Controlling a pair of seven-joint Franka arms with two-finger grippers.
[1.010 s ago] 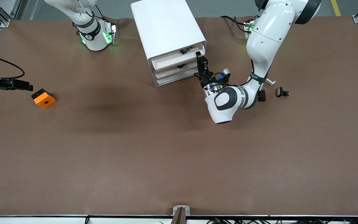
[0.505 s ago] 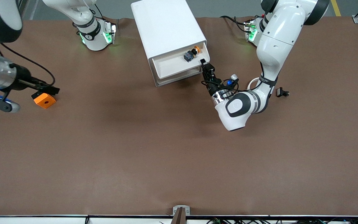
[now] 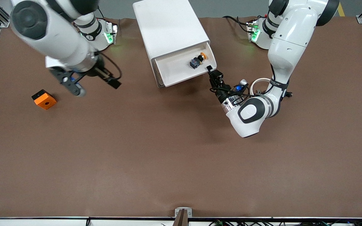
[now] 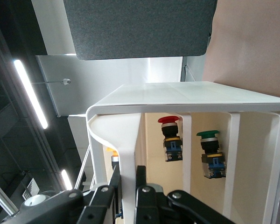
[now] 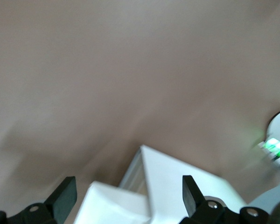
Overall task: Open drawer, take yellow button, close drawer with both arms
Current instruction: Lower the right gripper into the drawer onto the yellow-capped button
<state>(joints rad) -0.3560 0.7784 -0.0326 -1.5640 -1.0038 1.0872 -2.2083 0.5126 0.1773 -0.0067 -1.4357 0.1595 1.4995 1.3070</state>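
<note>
The top drawer stands pulled out of the white cabinet, and the button lies in it at about two o'clock from the tray's middle, near the corner toward the left arm's end. The left gripper reaches in low from five o'clock, its fingers pinching the drawer's front lip at that corner. The right gripper, fingers spread wide, hangs over bare table between the cabinet and the orange block, with open room around it.
</note>
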